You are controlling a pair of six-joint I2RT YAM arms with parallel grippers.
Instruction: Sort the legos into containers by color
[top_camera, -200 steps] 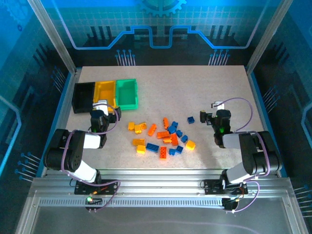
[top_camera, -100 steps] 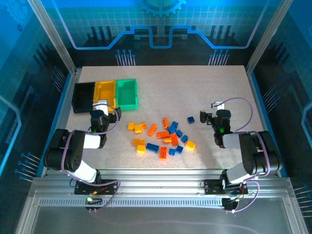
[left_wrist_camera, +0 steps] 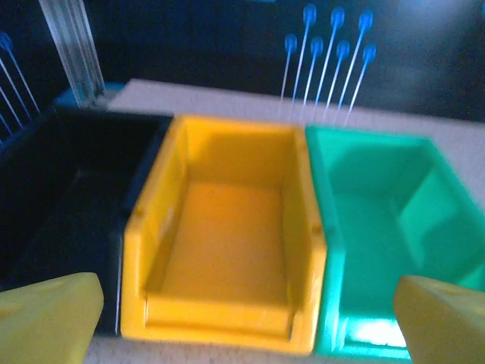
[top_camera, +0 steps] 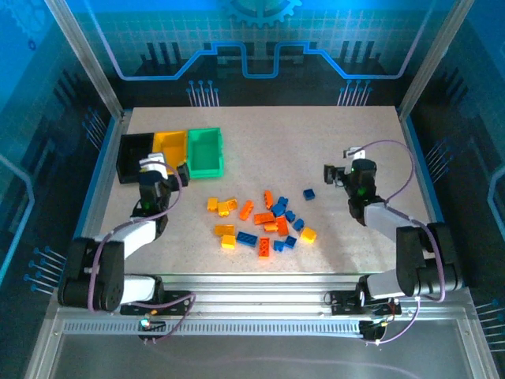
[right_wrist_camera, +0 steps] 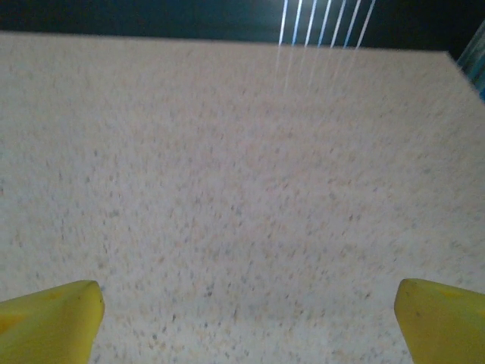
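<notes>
My left pincer (top_camera: pixel 155 167) and right pincer (top_camera: pixel 335 175) are wide and empty. The legos (top_camera: pixel 264 221) lie between them; one blue brick (top_camera: pixel 309 193) sits, I think, nearest the right.

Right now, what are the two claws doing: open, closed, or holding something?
Left gripper: open, holding nothing.
Right gripper: open, holding nothing.

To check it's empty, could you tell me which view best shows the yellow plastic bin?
Left wrist: the yellow rectangular plastic bin sits central, its bare floor visible. Top external shows it small, between the black bin and the green bin.
</notes>
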